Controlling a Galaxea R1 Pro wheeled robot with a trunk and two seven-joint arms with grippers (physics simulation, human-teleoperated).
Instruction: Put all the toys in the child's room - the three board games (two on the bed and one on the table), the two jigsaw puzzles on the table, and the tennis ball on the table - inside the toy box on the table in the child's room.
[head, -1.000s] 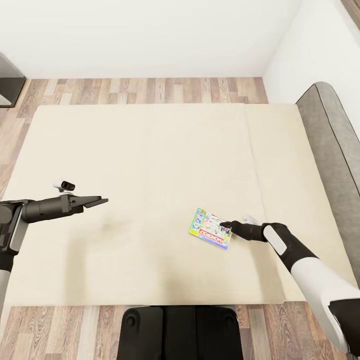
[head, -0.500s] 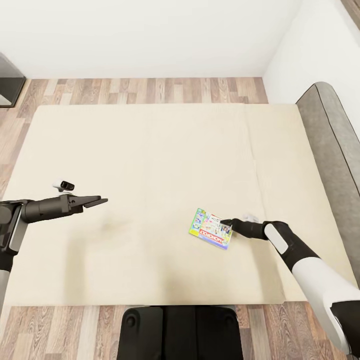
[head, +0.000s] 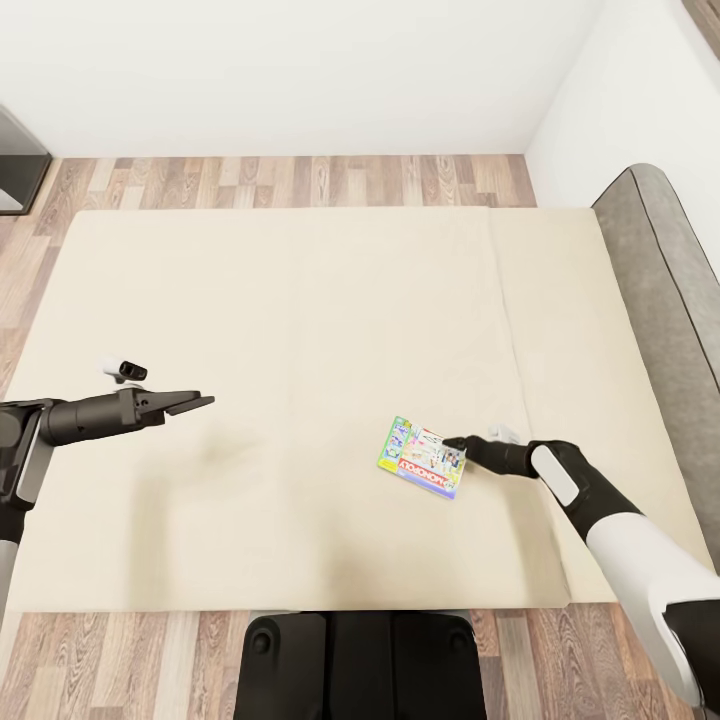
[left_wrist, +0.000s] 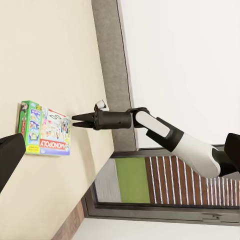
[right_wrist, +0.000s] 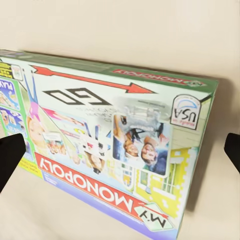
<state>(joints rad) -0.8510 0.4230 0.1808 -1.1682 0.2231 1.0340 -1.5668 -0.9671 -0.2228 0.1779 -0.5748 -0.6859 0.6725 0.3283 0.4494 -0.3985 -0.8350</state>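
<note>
One board game, a colourful Monopoly box, lies flat on the bed, near the front right of the beige mattress. My right gripper hovers at the box's right edge, open, its fingertips spread wide to either side of the box lid with nothing held. My left gripper hangs open and empty over the left part of the mattress, far from the box. The left wrist view looks across the mattress at the box and the right gripper.
A low grey headboard runs along the bed's right side. Wood-plank floor lies beyond the bed under a white wall. A dark-grey furniture corner is at the far left. My black base stands against the bed's front edge.
My right gripper has stayed nearly where it was, at the box's right edge. The box has not moved. The left arm is nearly where it was.
</note>
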